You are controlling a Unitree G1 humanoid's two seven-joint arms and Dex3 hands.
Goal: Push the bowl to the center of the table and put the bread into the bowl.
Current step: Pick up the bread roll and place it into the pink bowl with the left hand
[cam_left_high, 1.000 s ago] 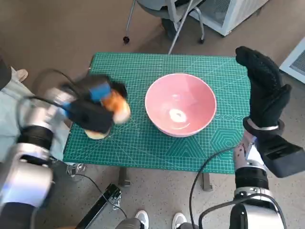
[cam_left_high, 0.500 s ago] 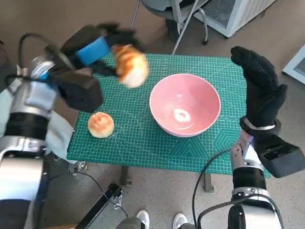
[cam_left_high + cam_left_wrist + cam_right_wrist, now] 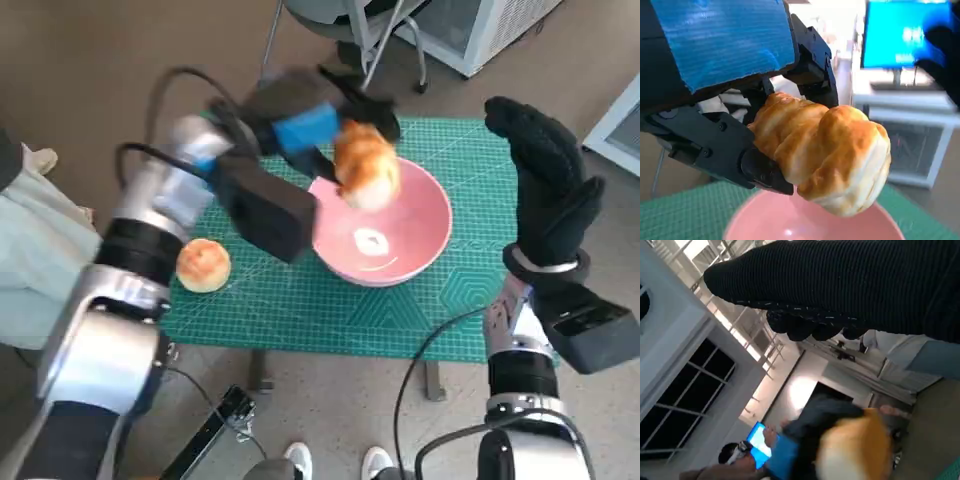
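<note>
We note left hand (image 3: 305, 125) holding bread (image 3: 365, 165) over bowl (image 3: 415, 250) | right hand (image 3: 545, 185) raised, apparently spread, empty | bun (image 3: 203, 265) on mat (image 3: 300, 310)

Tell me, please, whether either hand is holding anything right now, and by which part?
The left hand holds a bread roll by one end, above the pink bowl. The right hand holds nothing.
</note>
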